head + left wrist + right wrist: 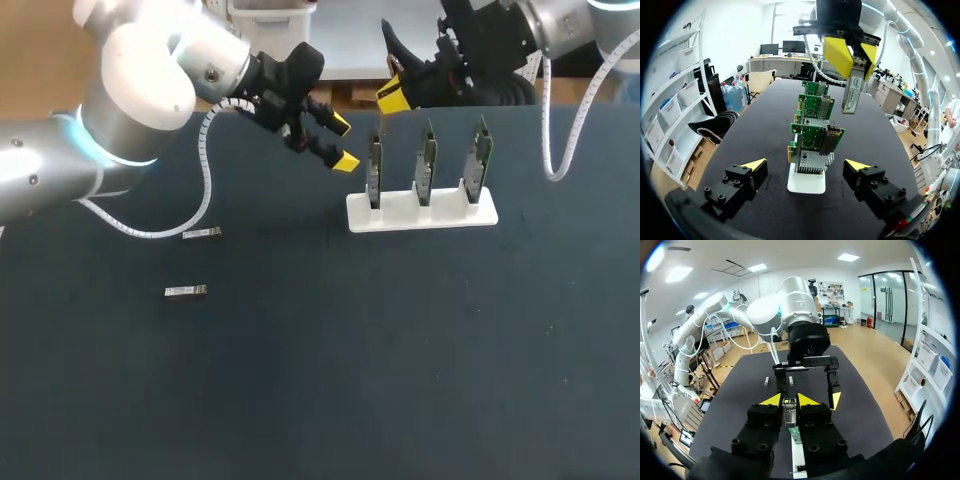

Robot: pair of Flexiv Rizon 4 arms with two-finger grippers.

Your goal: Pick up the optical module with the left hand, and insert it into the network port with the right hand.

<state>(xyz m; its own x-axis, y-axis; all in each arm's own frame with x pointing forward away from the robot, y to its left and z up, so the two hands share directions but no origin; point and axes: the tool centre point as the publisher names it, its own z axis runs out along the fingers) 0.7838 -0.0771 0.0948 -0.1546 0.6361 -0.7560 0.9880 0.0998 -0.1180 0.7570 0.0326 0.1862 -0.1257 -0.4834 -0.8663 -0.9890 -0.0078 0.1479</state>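
— Three green cards [427,160] stand upright in a white stand [421,212], right of centre in the head view. What else is on the bench [350,350]?

— It is a dark, matte, flat surface. Two loose modules [202,233] lie flat on it at the left of the frame. They are apart from each other, the second one [186,291] lower in the frame.

— And the optical module [852,92]?

— The right gripper [789,402] is clenched on it, at the upper middle of the head view. The module hangs down from the yellow tips, above the row of cards and not touching them.

— The left gripper [343,143]?

— Released and holding nothing, in the air just left of the stand. In its own wrist view the cards line up ahead of its spread fingers. The nearest card carries a metal port [832,140].
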